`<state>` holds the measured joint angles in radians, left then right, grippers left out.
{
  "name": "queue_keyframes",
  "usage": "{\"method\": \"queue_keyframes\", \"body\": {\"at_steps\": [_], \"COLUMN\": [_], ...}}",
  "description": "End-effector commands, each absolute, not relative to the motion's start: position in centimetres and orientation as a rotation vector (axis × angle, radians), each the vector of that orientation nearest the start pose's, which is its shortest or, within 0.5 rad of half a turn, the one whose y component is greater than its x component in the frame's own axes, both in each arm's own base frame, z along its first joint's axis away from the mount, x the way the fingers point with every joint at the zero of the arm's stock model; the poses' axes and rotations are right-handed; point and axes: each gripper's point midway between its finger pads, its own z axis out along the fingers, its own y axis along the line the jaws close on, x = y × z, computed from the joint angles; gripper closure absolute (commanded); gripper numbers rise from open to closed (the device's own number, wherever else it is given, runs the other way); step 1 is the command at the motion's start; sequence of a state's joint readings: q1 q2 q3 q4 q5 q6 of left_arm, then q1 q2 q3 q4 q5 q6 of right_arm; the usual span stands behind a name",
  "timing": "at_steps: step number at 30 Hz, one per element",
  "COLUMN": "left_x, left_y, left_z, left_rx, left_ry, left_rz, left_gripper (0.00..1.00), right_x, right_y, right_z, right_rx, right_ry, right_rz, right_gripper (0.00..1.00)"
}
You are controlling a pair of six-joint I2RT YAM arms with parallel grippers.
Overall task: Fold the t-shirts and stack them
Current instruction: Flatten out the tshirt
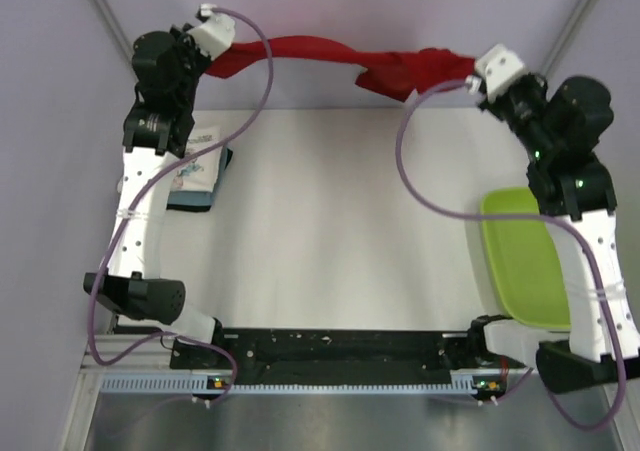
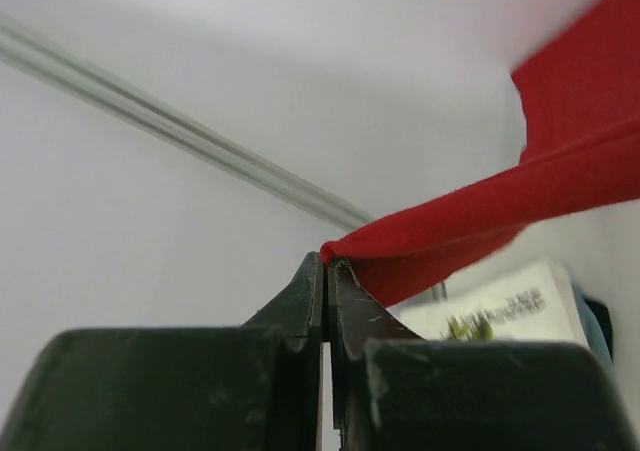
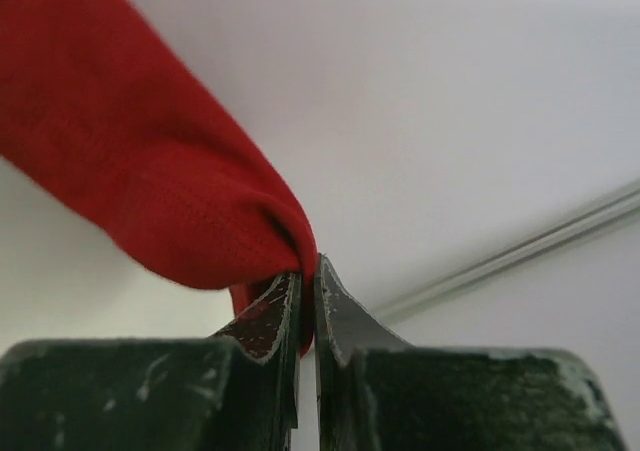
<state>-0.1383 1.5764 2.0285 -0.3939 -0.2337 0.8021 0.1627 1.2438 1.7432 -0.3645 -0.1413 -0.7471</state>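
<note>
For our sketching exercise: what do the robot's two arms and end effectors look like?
The left arm and right arm have white tubular links between bulky black joints, each trailed by a looping thin purple cable. Small green lights glow on the right arm. The left end effector and right end effector have dark, scuffed fingers tapering to points.

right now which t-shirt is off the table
The plain deep red cloth t-shirt, held up by the left gripper and right gripper; the white printed t-shirt lies folded.

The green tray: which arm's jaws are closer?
Right. The right arm pinches the red t-shirt in its jaws up past the far end of the green tray; the left arm pinches the shirt's other end, across the table.
</note>
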Motion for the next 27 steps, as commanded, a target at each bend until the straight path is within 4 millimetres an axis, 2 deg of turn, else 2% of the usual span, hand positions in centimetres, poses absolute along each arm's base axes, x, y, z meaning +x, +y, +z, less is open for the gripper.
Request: {"method": "queue_keyframes", "body": {"at_steps": [1, 2, 4, 5, 7, 9, 10, 11, 13, 16, 17, 19, 20, 21, 24, 27], "left_x": [46.1, 45.6, 43.9, 42.7, 40.3, 37.5, 35.9, 34.6, 31.7, 27.6, 26.7, 24.9, 24.1, 23.6, 23.0, 22.1], "left_y": [1.2, 1.0, 1.1, 1.3, 1.9, 2.5, 2.8, 3.1, 3.8, 4.9, 5.2, 5.4, 5.5, 5.6, 6.0, 5.6], "left_z": [41.4, 38.4, 32.8, 29.7, 23.8, 18.4, 15.6, 13.7, 9.7, 5.3, 4.6, 3.4, 2.9, 2.7, 2.8, 3.2], "left_rx": [0.731, 0.785, 0.875, 0.918, 1.011, 1.112, 1.178, 1.224, 1.313, 1.452, 1.473, 1.520, 1.537, 1.546, 1.542, 1.521], "left_ry": [1.698, 1.756, 1.877, 1.950, 2.084, 2.193, 2.245, 2.279, 2.356, 2.452, 2.475, 2.523, 2.544, 2.557, 2.579, 2.635], "left_rz": [0.697, 0.677, 0.646, 0.633, 0.606, 0.589, 0.580, 0.574, 0.552, 0.537, 0.538, 0.509, 0.491, 0.483, 0.481, 0.408], "left_gripper": [1.00, 1.00, 1.00, 1.00, 1.00, 1.00, 1.00, 1.00, 1.00, 1.00, 1.00, 1.00, 1.00, 1.00, 1.00, 1.00], "right_x": [33.2, 31.7, 29.0, 27.5, 24.5, 21.7, 20.8, 19.4, 17.5, 15.0, 14.1, 12.6, 11.9, 11.0, 8.9, 7.9], "right_y": [7.4, 8.2, 9.9, 10.4, 11.7, 12.6, 12.8, 13.0, 13.6, 14.4, 14.7, 15.0, 14.9, 14.8, 14.9, 15.6], "right_z": [40.3, 37.9, 31.6, 29.2, 23.1, 17.8, 15.8, 13.2, 10.4, 7.9, 7.3, 6.4, 5.9, 5.5, 4.7, 4.9], "right_rx": [-1.099, -1.137, -1.225, -1.271, -1.422, -1.599, -1.681, -1.800, -1.970, -2.106, -2.140, -2.177, -2.207, -2.242, -2.331, -2.327], "right_ry": [1.397, 1.415, 1.512, 1.552, 1.672, 1.754, 1.768, 1.757, 1.702, 1.663, 1.652, 1.657, 1.656, 1.646, 1.602, 1.595], "right_rz": [-0.349, -0.301, -0.170, -0.125, -0.035, 0.004, -0.001, -0.010, -0.009, 0.054, 0.082, 0.143, 0.166, 0.191, 0.262, 0.338], "right_gripper": [1.00, 1.00, 1.00, 1.00, 1.00, 1.00, 1.00, 1.00, 1.00, 1.00, 1.00, 0.93, 0.83, 0.79, 0.78, 0.80]}}
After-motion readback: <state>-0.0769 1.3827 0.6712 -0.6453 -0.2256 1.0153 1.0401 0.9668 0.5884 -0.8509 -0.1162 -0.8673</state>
